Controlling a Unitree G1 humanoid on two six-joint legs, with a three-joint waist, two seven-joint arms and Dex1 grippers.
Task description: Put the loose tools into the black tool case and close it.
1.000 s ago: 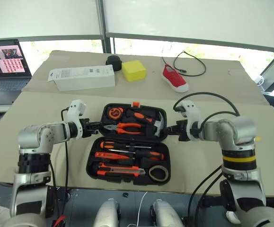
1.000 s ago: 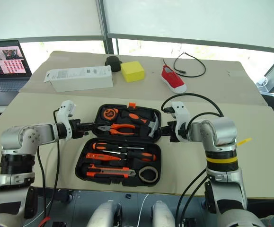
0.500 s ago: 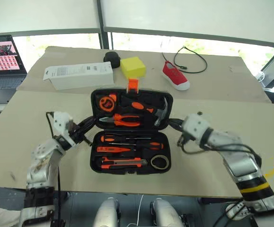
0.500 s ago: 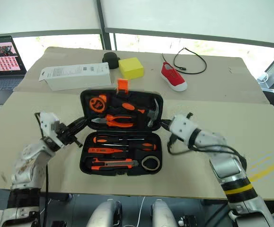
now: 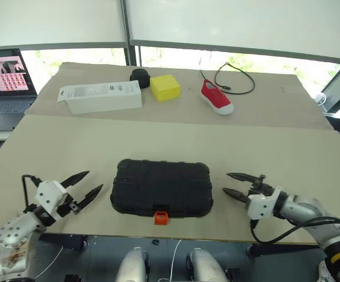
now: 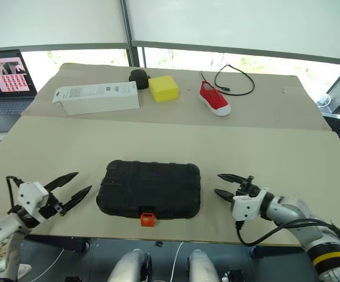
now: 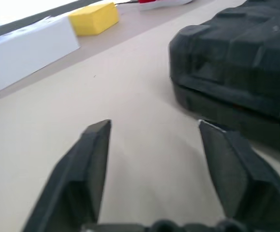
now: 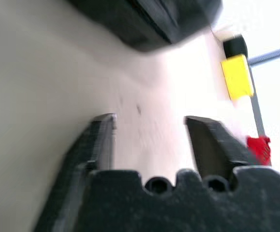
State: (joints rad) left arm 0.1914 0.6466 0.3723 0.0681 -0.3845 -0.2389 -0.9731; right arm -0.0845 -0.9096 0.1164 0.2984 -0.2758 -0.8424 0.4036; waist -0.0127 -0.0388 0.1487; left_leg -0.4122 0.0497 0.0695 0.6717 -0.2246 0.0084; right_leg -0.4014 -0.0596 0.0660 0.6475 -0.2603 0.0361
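The black tool case [image 5: 161, 188] lies shut and flat on the tan table, its small orange latch [image 5: 160, 218] at the near edge. The loose tools are hidden. My left gripper [image 5: 95, 180] hovers open a short way left of the case, fingers pointing at it, with nothing between them. Open and empty too, my right gripper [image 5: 225, 182] is just right of the case, apart from it. The left wrist view has the case's corner [image 7: 241, 63] beyond the spread fingers [image 7: 94, 145]. In the right wrist view the case [image 8: 149, 19] is ahead of that gripper.
At the back of the table lie a long white box [image 5: 99, 96], a small round black object [image 5: 139, 74], a yellow block [image 5: 165, 87], a red shoe [image 5: 217, 97] and a black cable [image 5: 235, 79]. A laptop [image 5: 5, 79] stands at far left. The table's front edge is close to both grippers.
The case's lid has come down, and the case went from open to shut. Both grippers let go, opened and drew outward and back toward the table's front edge.
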